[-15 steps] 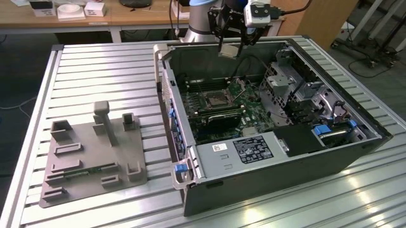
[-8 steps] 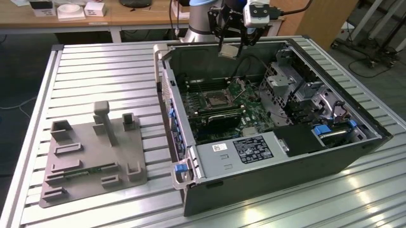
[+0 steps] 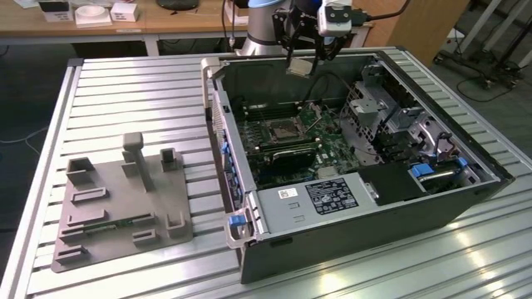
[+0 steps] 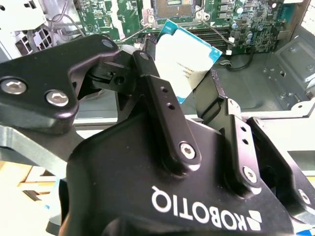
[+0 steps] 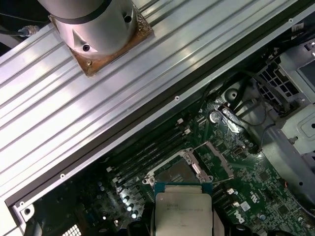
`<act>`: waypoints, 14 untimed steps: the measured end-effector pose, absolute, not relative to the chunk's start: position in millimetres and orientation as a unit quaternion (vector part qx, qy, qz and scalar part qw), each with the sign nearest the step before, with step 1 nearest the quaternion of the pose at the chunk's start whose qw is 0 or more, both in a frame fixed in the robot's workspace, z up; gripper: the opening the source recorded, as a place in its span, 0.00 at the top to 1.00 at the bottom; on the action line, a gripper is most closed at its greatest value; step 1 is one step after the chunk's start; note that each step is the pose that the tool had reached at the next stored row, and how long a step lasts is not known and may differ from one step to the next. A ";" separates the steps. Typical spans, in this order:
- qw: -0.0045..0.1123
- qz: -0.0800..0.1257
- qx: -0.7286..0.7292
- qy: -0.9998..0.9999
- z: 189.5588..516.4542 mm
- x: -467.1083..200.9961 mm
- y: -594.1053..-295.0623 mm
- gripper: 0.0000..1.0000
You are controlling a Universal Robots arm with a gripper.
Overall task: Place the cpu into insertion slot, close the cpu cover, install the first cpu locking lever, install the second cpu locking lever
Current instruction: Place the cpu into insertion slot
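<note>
insertion slot clear above, case walls around

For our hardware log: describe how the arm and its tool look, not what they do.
The arm is a silvery-grey tube with a blue joint cap. The tool is matte black, its linked fingers pinned with silver hex screws, with white lettering on the body. A white camera box sits by the wrist, a black cable arcing from it.
</note>
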State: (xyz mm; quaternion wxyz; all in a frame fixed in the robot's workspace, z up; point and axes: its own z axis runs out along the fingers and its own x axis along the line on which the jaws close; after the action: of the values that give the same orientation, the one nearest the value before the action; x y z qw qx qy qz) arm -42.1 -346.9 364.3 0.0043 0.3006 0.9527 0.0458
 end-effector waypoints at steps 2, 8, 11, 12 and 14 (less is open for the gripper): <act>0.004 0.046 0.305 0.951 364.3 -42.1 -346.9 0.46; 0.005 0.046 0.316 0.948 364.0 -42.3 -346.9 0.46; 0.005 0.046 0.321 0.946 363.9 -42.8 -346.8 0.46; 0.005 0.046 0.323 0.945 363.9 -43.0 -346.9 0.46; 0.005 0.046 0.326 0.944 363.8 -43.5 -346.9 0.46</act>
State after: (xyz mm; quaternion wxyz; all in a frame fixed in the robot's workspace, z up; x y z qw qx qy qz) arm -43.5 -346.9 363.8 0.0054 0.3256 0.9444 0.0457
